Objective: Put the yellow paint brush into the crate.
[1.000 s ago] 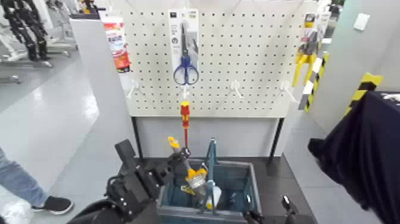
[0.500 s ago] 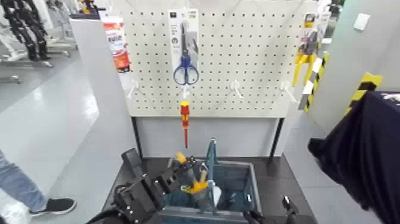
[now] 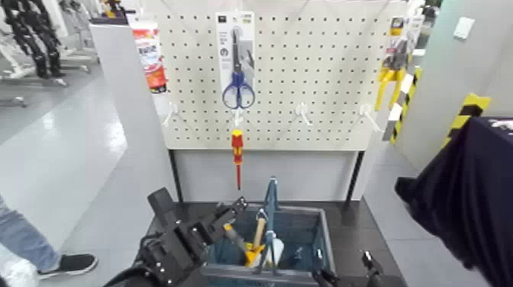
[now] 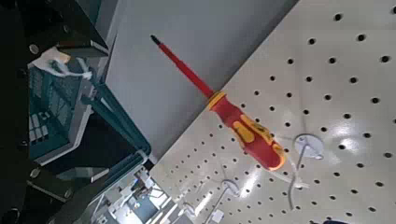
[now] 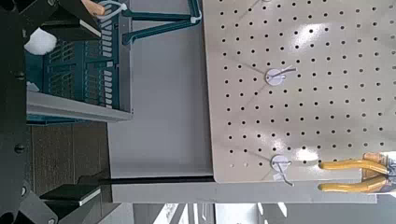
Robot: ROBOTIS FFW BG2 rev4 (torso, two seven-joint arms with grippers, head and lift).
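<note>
The yellow paint brush (image 3: 243,244) lies tilted inside the grey-blue crate (image 3: 327,238), free of any grip, its yellow band low near the crate's middle. My left gripper (image 3: 229,211) hangs open just above the crate's left end, with nothing between its fingers. The crate's tall centre handle (image 3: 271,200) stands upright beside the brush. In the left wrist view a corner of the crate (image 4: 58,119) shows below the pegboard. My right gripper (image 3: 343,271) rests low at the crate's near right corner, fingers apart and empty; its wrist view looks at the crate (image 5: 79,67) from the side.
A pegboard (image 3: 321,84) stands behind the crate with packaged scissors (image 3: 237,65), a red-and-yellow screwdriver (image 3: 237,153) and yellow packaged tools (image 3: 392,72). A wooden-handled tool (image 3: 261,223) and a white object (image 3: 276,250) lie in the crate. A person's shoe (image 3: 69,263) is at the left, dark cloth (image 3: 466,198) at the right.
My left gripper lowered the brush over the crate's left end, then opened. The brush dropped out of it into the crate. The right arm stayed put.
</note>
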